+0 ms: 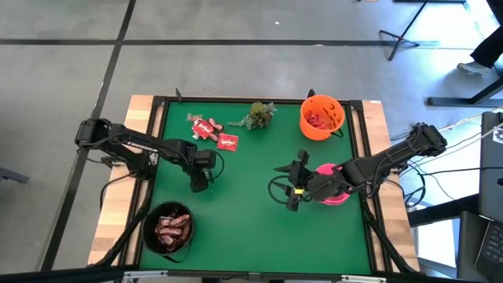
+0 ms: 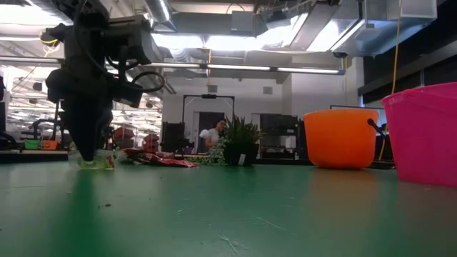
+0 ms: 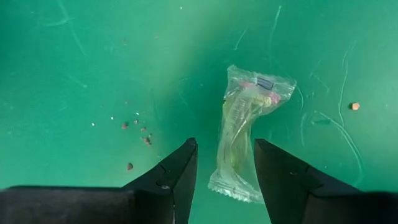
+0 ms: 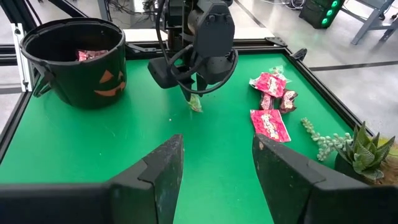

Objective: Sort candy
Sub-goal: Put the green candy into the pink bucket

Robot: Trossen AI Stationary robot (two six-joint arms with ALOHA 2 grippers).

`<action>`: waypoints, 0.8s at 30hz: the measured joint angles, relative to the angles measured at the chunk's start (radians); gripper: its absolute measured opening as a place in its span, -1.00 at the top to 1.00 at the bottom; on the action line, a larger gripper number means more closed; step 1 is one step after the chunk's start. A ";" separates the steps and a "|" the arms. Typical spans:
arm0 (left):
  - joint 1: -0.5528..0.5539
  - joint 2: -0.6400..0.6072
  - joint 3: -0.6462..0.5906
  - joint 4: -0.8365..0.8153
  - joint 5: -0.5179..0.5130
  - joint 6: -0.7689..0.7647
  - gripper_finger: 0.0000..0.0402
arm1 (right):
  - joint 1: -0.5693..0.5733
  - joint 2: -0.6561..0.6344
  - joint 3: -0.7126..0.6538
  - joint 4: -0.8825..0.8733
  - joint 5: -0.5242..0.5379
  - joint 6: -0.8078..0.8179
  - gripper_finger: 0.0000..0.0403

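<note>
Now the left gripper (image 3: pixel 225 163) has its jaws apart, one on each side of a clear-wrapped candy (image 3: pixel 245 134) lying flat on the green table (image 1: pixel 251 212); they are not closed on it. The right gripper (image 4: pixel 217 163), also with jaws apart, holds nothing and waits near the pink bowl (image 1: pixel 334 185). Red candies (image 1: pixel 214 132) lie beside the small plant (image 1: pixel 258 115). A black bucket (image 1: pixel 168 229) and an orange bucket (image 1: pixel 322 116) contain candy.

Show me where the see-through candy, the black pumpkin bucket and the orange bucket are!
see-through candy (image 3: pixel 241 140), left wrist view, middle of the clear wrapper between the fingers.
black pumpkin bucket (image 4: pixel 93 81), right wrist view, front wall beside the orange face.
orange bucket (image 1: pixel 314 130), high view, outer wall below the rim.
</note>
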 joint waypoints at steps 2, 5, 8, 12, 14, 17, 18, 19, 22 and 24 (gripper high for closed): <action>0.000 0.000 0.000 0.000 -0.006 -0.001 0.30 | 0.000 0.000 0.000 0.002 0.000 0.000 0.06; 0.000 0.000 0.000 0.001 -0.006 -0.001 0.40 | 0.000 0.000 0.000 0.005 0.000 0.000 0.06; 0.000 0.000 0.000 0.001 -0.004 0.000 0.57 | 0.000 0.000 0.000 0.005 0.000 0.000 0.06; 0.000 0.000 0.000 0.001 0.000 0.000 0.83 | 0.000 0.000 0.000 0.005 0.000 0.000 0.06; 0.000 0.000 0.000 0.001 0.002 0.000 0.95 | 0.000 0.000 0.000 0.005 0.000 0.000 0.06; 0.000 0.000 0.017 -0.005 0.004 0.001 0.98 | 0.000 0.000 0.000 0.005 0.000 0.000 0.06; 0.000 0.000 0.031 -0.008 0.004 0.002 0.99 | 0.000 0.000 0.000 0.005 0.000 0.000 0.06; 0.000 0.000 0.051 -0.010 0.004 0.005 0.99 | 0.000 0.000 0.000 0.005 0.000 0.000 0.06; -0.004 0.000 0.129 -0.040 0.009 0.008 1.00 | 0.000 -0.001 0.000 0.007 0.000 0.000 0.06; -0.017 0.000 0.197 -0.058 0.009 0.009 1.00 | 0.000 -0.001 0.000 0.008 -0.002 0.007 0.06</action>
